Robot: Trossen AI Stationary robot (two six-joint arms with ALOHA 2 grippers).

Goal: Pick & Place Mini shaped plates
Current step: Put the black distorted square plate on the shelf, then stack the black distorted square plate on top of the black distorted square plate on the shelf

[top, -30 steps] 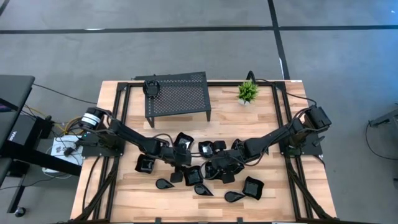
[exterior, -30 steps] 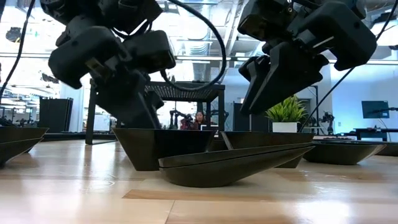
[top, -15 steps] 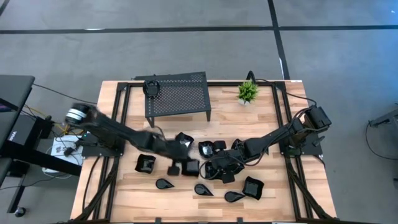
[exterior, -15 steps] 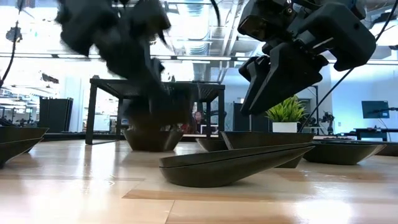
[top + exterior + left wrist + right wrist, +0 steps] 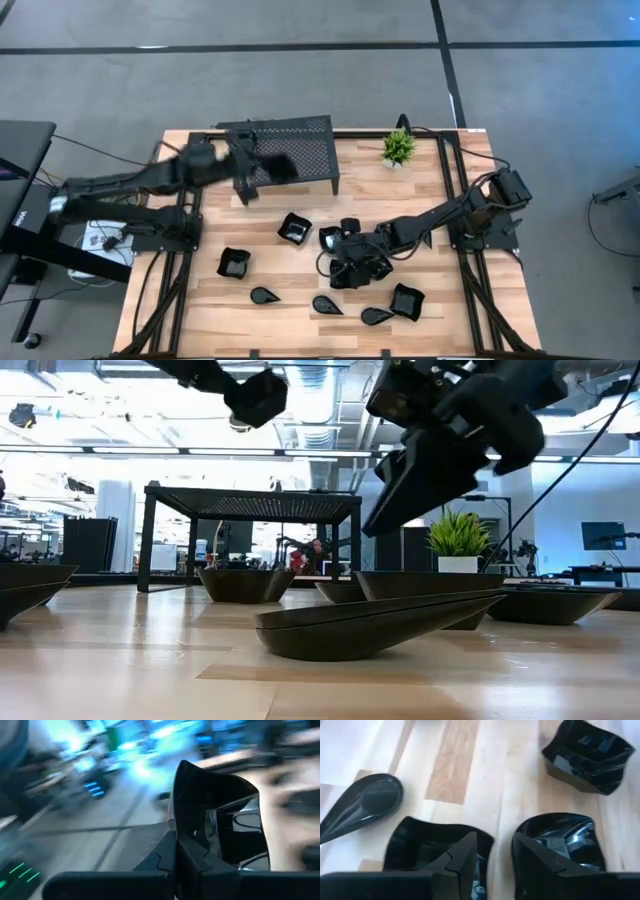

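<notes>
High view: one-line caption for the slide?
Left gripper carries a small black plate above the perforated stand; right gripper hovers over plates on the table.

I can read no text, label, brand or number from here, neither on the table and the things on it nor in the room behind it.

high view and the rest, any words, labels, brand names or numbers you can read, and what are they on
No text can be read in any view.
The grey equipment at the table's left edge in the high view carries a small white marking, too small to read.
The mini shaped plates, the perforated stand and the potted plant show no labels.
</notes>
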